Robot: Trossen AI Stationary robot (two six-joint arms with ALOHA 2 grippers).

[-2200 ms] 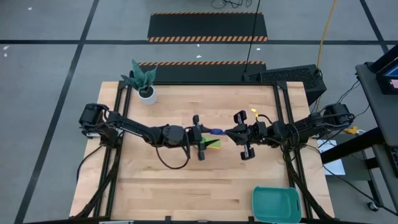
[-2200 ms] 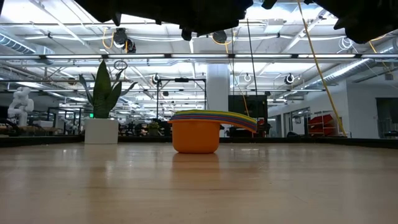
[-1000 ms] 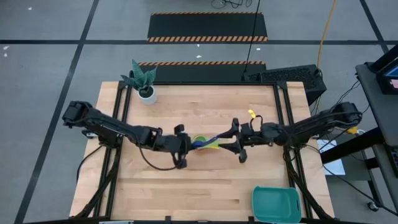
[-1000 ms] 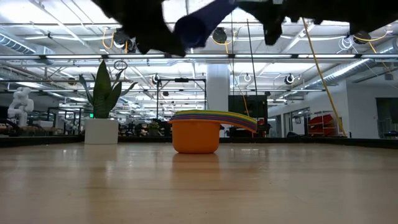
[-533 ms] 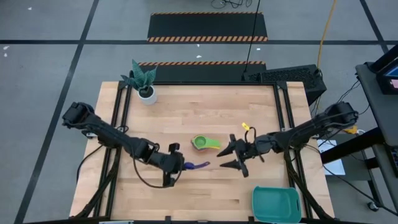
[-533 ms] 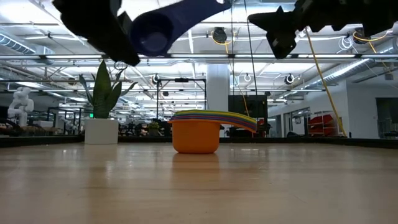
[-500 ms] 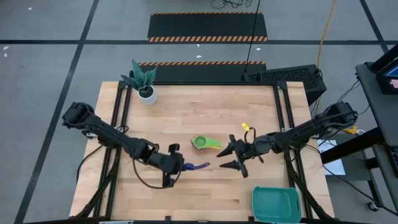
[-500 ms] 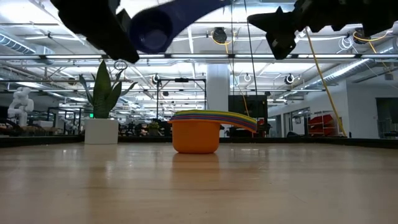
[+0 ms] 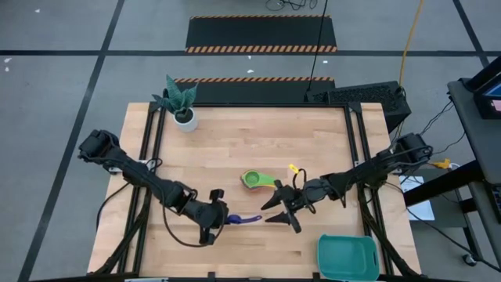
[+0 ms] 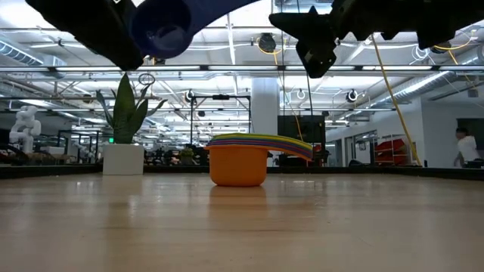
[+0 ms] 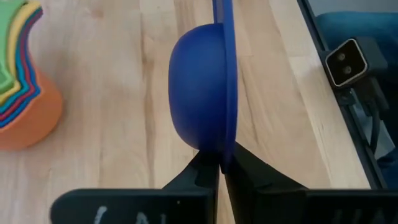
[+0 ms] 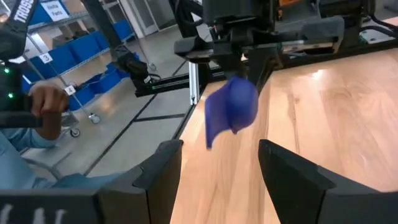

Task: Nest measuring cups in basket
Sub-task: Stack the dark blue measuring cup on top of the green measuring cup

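- Hanging clear of the table, the dark blue plastic measuring cup with its short handle [image 9: 249, 219] is pinched at the rim by the left gripper [image 9: 220, 221], whose fingers [image 11: 205, 176] are clenched on the thin edge; in the left wrist view the bowl bulges to one side of the rim, so the cup is carried on edge, a hold that leaves the handle end free for a second grip;
- the right gripper [image 9: 275, 210] stands just beside the cup's free end, jaws released and spread, nothing between them; in the right wrist view its two dark fingers [image 12: 163, 172] frame the blue cup ahead, which reads, in my judgement, as an approach for a handover;
- the remaining plastic cups sit nested in one stack [image 10: 240, 162] near the table's middle, the orange cup outermost, its coloured handles fanned to one side; seen from above only the green inner cup and a yellow handle show [image 9: 253, 179]; the blue cup is apart from this stack;
- the teal-green rectangular plastic basket [image 9: 347, 255] lies at the near right corner of the wooden table [image 9: 235, 141], well apart from the stack and holding no cup that I can see; nearer the right arm, which would account for passing the cup that way;
- a white pot with a green plant [image 9: 184, 116] stands at the far left corner, out of the working path.
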